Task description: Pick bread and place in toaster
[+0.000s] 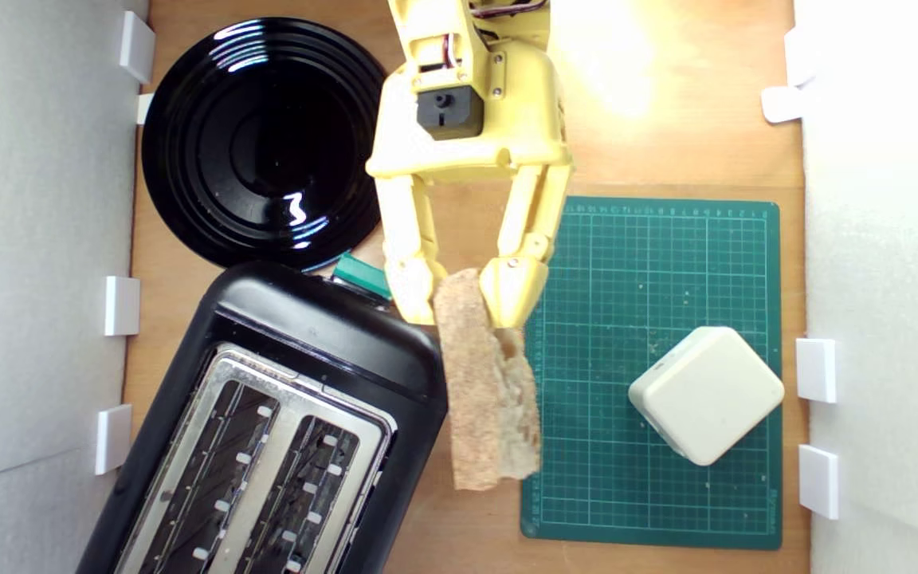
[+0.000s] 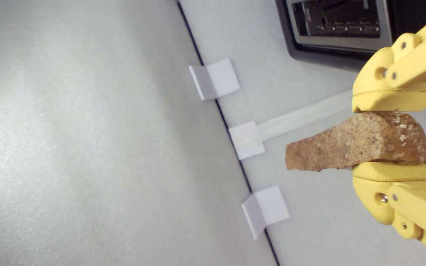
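The gripper is clamped on the crusty end of the bread, pinching its flat faces so the slice hangs edge-on, probably to suit a slot. The bread juts out beyond the fingertips, just beside the toaster, not yet over its slots.

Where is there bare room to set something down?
Free: the green mat around the white block, and wood beyond the mat's far edge. Crowded: the toaster, black plate and the gripper holding bread.
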Available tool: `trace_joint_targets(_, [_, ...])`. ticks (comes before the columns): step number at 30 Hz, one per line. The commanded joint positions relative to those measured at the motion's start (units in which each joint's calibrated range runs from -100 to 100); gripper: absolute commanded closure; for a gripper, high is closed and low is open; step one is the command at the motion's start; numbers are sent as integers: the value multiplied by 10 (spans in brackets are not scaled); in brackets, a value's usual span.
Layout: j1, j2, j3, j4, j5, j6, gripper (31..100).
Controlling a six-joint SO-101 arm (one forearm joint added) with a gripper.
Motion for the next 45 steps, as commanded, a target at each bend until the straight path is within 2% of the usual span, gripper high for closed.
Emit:
trace_joint_targets(1, [47,-36,-36,1,1,41,743])
trace_joint_targets(4, [85,-44,-36,0,1,72,743])
trace_joint_targets(8, [100,-51,-36,-7,1,89,743])
trace_joint_targets(13, [108,-68,-36,-5,13,91,743])
trace_joint_targets(19, [130,-75,-83,2,138,91,743])
trace_joint_targets(27, [156,-69,-125,2,150,88,743])
trace_joint_targets(33, [202,-62,-168,3,221,88,743])
trace_joint_targets(39, [217,-6,-289,46,367,57,743])
trace_joint_targets(42, [218,24,-339,67,388,43,743])
trace_joint_targets(45, [218,38,-359,68,393,42,743])
